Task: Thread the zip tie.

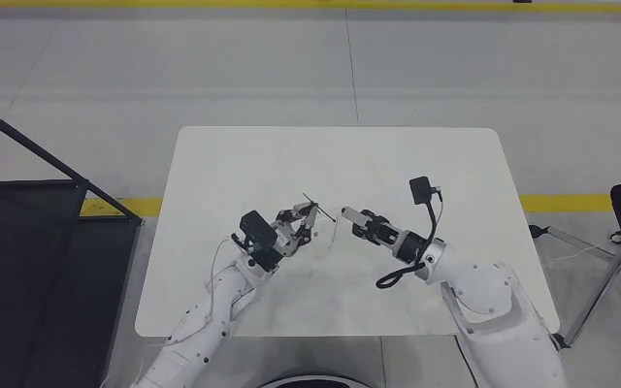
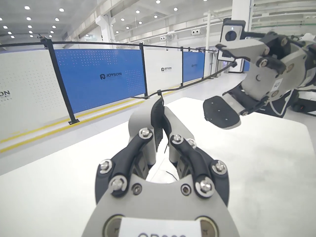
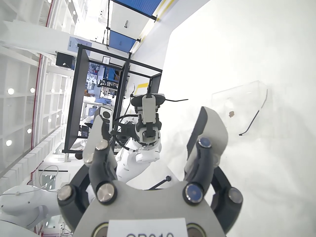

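Left wrist view: left gripper (image 2: 160,109) pinches the zip tie (image 2: 159,92) above the table (image 2: 271,161), right gripper (image 2: 219,82) gapes open near its tail, so you likely grab that tail next for threading.

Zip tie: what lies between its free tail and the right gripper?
Nothing. In the top view a small bare gap separates the tail of the zip tie from the right gripper, whose jaws stand open.

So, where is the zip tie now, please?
In the top view, the zip tie is clamped in the left gripper over the middle of the table, beside the open right gripper.
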